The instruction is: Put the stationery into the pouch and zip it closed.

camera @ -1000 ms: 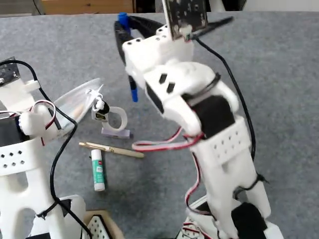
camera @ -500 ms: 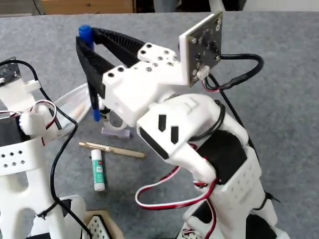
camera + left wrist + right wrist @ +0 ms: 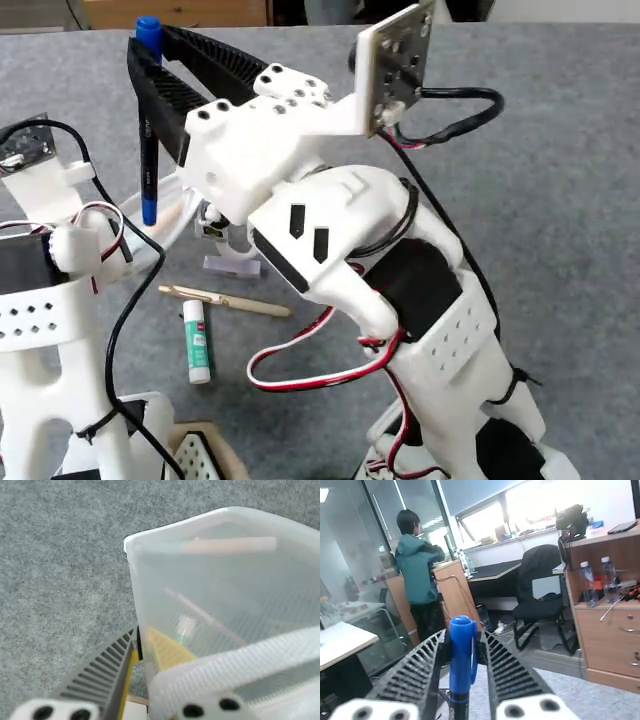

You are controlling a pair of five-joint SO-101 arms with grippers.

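My right gripper (image 3: 148, 55) is shut on a blue pen (image 3: 148, 150), which hangs upright with its cap up. The pen's lower tip is just at the translucent pouch (image 3: 178, 200). In the right wrist view the pen (image 3: 461, 655) sits between the black ribbed fingers (image 3: 415, 675). My left gripper (image 3: 142, 650) is shut on the pouch's (image 3: 225, 595) edge and holds it up off the grey mat. A glue stick (image 3: 197, 345) and a wooden stick (image 3: 225, 300) lie on the mat in front of the pouch.
A small ring-shaped tape holder (image 3: 228, 250) stands beside the pouch, partly behind the right arm. A box corner (image 3: 200, 455) sits at the near edge between the arm bases. The grey mat (image 3: 560, 150) is bare on the right.
The right arm has swung the pen leftward from mid-table to over the pouch, and the pen has turned from slanted to upright. The left arm has shifted slightly to the right.
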